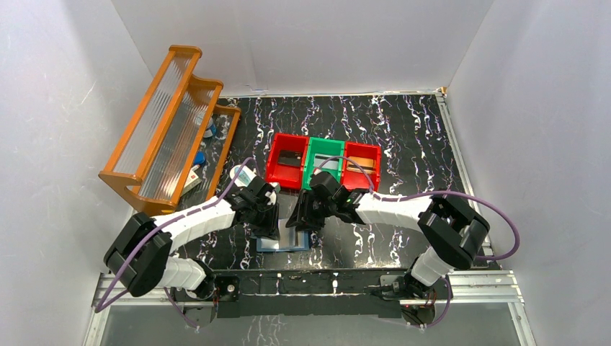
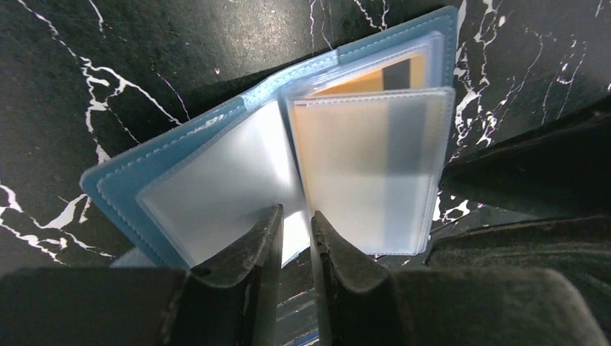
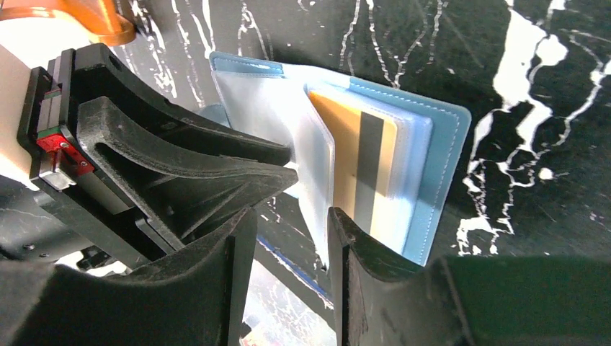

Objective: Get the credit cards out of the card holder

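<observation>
1 card holder [image 2: 130, 176] leaf sits between the part-open jaws of left gripper [image 2: 295, 216]; hold of right gripper [image 3: 292, 216] cannot be told. Pinch tan-orange card [image 3: 342, 137] squarely.

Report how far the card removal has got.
Done: the wallet lies open, sleeves fanned. In hand: left tool and right tool each straddle a sleeve edge; whether either grips is unclear. Left: the tan card is still fully in its sleeve; any other cards inside are hidden.
</observation>
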You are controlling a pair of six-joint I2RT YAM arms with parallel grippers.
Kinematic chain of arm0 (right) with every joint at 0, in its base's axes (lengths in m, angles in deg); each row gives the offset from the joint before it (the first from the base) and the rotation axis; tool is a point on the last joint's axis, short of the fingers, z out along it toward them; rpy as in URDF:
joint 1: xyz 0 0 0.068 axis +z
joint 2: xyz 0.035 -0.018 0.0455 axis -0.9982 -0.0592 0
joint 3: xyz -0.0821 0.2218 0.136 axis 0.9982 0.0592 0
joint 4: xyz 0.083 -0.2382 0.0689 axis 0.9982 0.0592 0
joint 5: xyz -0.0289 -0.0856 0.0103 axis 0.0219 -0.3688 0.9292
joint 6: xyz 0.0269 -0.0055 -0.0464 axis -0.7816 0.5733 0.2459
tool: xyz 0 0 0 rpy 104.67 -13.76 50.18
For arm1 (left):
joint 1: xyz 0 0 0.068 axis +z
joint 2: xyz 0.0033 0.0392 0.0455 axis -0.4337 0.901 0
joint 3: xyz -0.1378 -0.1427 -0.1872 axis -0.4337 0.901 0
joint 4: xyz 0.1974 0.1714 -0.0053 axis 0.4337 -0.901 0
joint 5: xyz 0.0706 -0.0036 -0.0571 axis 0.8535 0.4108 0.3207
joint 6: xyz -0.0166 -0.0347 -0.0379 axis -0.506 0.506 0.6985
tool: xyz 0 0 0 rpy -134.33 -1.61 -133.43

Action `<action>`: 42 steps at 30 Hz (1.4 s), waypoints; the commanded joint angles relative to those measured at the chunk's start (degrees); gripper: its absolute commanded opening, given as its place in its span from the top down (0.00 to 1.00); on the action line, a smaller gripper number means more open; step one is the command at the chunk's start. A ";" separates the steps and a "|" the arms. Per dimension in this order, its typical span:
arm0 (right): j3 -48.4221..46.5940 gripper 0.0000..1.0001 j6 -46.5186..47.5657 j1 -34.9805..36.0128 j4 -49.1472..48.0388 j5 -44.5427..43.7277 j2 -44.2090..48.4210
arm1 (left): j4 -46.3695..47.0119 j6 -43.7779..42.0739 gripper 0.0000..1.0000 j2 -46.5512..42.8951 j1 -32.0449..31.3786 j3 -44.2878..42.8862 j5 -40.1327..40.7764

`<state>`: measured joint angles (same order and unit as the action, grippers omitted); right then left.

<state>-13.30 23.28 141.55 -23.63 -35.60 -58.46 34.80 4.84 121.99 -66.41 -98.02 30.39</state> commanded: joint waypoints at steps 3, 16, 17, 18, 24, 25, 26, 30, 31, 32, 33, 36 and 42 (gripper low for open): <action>-1.33 0.50 -1.58 0.35 -8.01 4.04 0.65 | -2.50 1.03 0.81 -4.25 0.24 -0.04 3.32; -3.74 0.49 -2.10 0.34 -10.56 7.15 -3.04 | -10.03 3.70 0.80 -10.68 0.19 -0.94 16.32; -4.05 0.49 -2.01 0.35 -10.27 7.27 -3.44 | -10.70 3.95 0.80 -11.17 0.19 -0.85 17.26; -4.35 0.49 -1.97 0.35 -9.86 7.33 -3.69 | -11.07 4.17 0.79 -11.55 0.14 -0.76 17.93; -4.65 0.48 -2.04 0.26 -9.79 7.63 -4.56 | -11.70 5.46 0.77 -11.80 0.24 0.40 18.17; -4.78 0.48 -2.04 0.31 -9.77 7.68 -4.73 | -11.90 6.02 0.78 -11.79 0.25 0.50 18.56; -4.90 0.48 -1.98 0.29 -9.75 7.70 -4.80 | -12.10 6.54 0.78 -11.90 0.24 0.71 19.19; -5.32 0.51 -1.87 0.27 -7.49 7.10 -5.03 | -13.57 8.65 0.76 -13.67 0.26 0.57 22.70; -5.37 0.51 -1.87 0.33 -7.20 6.97 -5.15 | -13.87 9.09 0.75 -14.57 0.20 0.45 23.55; -5.38 0.52 -1.93 0.32 -6.99 6.98 -5.35 | -14.02 9.23 0.74 -15.58 0.19 0.26 24.55; -5.37 0.53 -2.00 0.34 -6.85 7.06 -5.56 | -14.32 9.38 0.72 -16.57 0.22 0.01 25.30; -5.42 0.54 -2.13 0.34 -6.89 7.36 -6.35 | -14.69 10.26 0.60 -18.74 0.28 0.03 26.73; -6.16 0.59 -1.71 0.33 -6.97 7.76 -7.24 | -13.68 12.54 0.64 -14.55 0.30 2.66 23.55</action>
<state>-16.38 21.44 141.55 -30.05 -28.68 -65.41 22.08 15.10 104.77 -66.37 -97.73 54.13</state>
